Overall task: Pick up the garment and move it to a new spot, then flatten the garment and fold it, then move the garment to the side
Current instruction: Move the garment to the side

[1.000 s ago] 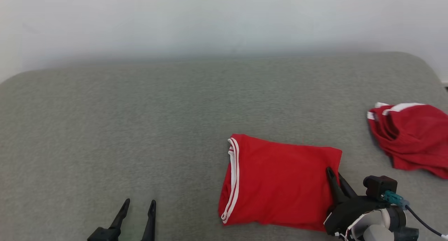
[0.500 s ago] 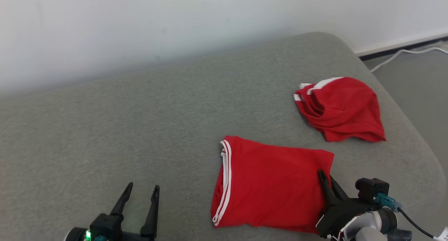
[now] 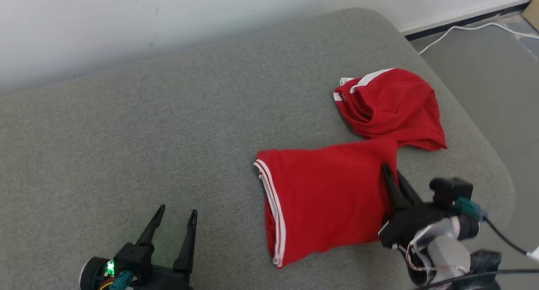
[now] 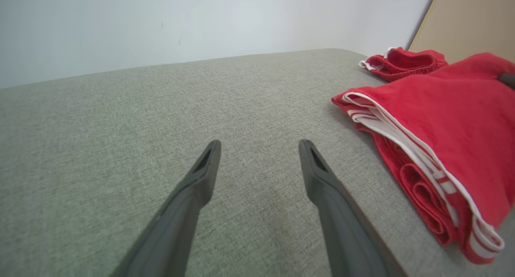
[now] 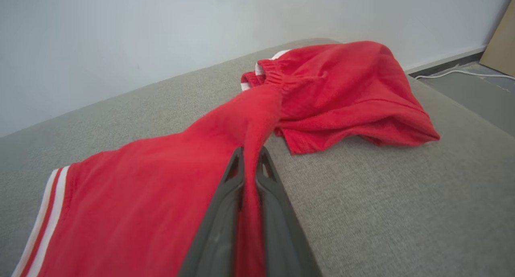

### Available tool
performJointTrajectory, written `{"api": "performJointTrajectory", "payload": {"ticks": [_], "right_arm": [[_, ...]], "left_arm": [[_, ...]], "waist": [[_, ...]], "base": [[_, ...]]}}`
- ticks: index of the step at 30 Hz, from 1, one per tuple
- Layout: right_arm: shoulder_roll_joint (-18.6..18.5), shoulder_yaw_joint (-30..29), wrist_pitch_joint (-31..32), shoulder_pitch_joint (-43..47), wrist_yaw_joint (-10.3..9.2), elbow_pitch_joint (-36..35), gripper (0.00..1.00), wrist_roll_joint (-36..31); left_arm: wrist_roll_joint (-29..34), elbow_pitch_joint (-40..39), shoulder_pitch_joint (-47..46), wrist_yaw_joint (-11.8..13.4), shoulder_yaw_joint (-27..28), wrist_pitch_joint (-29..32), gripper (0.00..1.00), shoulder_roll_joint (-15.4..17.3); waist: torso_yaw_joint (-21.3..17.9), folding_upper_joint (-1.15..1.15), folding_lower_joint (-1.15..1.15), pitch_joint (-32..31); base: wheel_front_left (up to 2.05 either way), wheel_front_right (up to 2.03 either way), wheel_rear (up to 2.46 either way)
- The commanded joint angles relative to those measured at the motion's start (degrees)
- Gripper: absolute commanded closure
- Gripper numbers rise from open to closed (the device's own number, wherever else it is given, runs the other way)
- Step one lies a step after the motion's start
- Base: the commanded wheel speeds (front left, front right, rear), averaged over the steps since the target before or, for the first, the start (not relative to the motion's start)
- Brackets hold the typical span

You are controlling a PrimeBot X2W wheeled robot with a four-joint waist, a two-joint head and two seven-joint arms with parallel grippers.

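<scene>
Head view, lower right: the right end effector (image 3: pixel 390 172) is clamped on the edge of the folded red garment with white trim (image 3: pixel 328 197), which lies right of centre on the grey fabric cushion (image 3: pixel 147 134). Lower left, the left end effector (image 3: pixel 177 210) has its fingers apart.

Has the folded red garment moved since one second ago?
Yes. Held by the right gripper, the folded garment has shifted toward the crumpled garment; the gap between them has shrunk.

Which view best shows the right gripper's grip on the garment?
Right wrist view: right gripper pinches the garment edge close up. Head view shows it from above; left wrist view, the striped end.
</scene>
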Motion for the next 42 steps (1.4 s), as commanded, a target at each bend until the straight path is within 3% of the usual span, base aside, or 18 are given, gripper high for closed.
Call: {"api": "performJointTrajectory", "payload": {"ticks": [1, 7, 9, 11, 20, 29, 31, 32, 37, 42], "right_arm": [[-0.95, 0.31, -0.01, -2.66, -0.08, -0.49, 1.0, -0.97], [-4.92, 0.64, -0.01, -12.08, -0.08, 1.41, 1.0, -4.2], [-8.47, 0.31, -0.02, -16.91, -0.08, 3.73, 1.0, -5.94], [-9.63, 0.16, -0.01, -18.27, -0.08, 4.81, 1.0, -6.53], [-18.26, -5.03, -0.02, -27.54, -0.08, 14.2, 1.0, -9.2], [-21.14, -12.29, 0.0, -31.61, -0.08, 24.3, 1.0, -15.2], [-21.52, -15.07, 0.0, -31.69, -0.08, 26.3, 0.5, -17.41], [-21.4, -16.37, 0.0, -31.66, -0.08, 26.95, 0.0, -18.51], [-20.78, -25.08, -0.01, -29.07, -0.08, 24.72, 0.0, -25.54], [-16.06, -30.09, -0.01, -24.31, -0.08, 15.69, 0.0, -31.92]], "left_arm": [[0.44, 0.41, -0.85, 0.11, -0.27, -0.03, 0.0, 0.1], [0.59, 0.4, -2.11, 0.34, -0.49, -0.03, 0.0, 0.16], [0.62, 0.29, -2.51, 0.44, -0.72, -0.03, 0.0, 0.16], [0.67, 0.23, -2.76, 0.4, -0.93, -0.03, 0.0, 0.16], [0.95, -0.25, -4.66, 0.77, -1.96, -0.03, 0.0, 0.35], [1.25, -0.42, -6.1, 1.06, -2.45, 0.02, 0.0, 1.44], [1.27, -0.72, -6.36, 1.22, -2.6, 0.03, 0.0, 1.51], [1.2, -0.82, -6.3, 1.23, -2.68, 0.03, 0.0, 1.5], [0.83, -1.02, -6.09, 1.72, -3.03, 0.03, 0.0, 1.41], [0.26, -1.16, -4.79, 2.14, -2.91, 0.0, 0.0, 1.09]], "waist": [[1.54, 0.0, -0.01, 1.69], [4.69, 0.0, -0.01, 4.0], [6.45, 0.0, -0.01, 5.31], [7.04, 0.0, -0.01, 5.75], [11.93, 0.0, -0.01, 9.9], [15.18, 0.0, -0.01, 12.79], [15.69, 0.0, -0.01, 12.91], [15.85, 0.0, -0.01, 12.87], [16.29, 0.0, -0.01, 11.87], [16.27, 0.0, -0.01, 9.23]], "base": [[0.0, 0.0, 0.0], [0.0, 0.0, 0.0], [0.0, 0.0, 0.0], [0.0, 0.0, 0.0], [0.0, 0.0, 0.0], [0.0, 0.0, 0.0], [0.0, 0.0, 0.0], [0.0, 0.0, 0.0], [0.0, 0.0, 0.0], [0.0, 0.0, 0.0]]}}
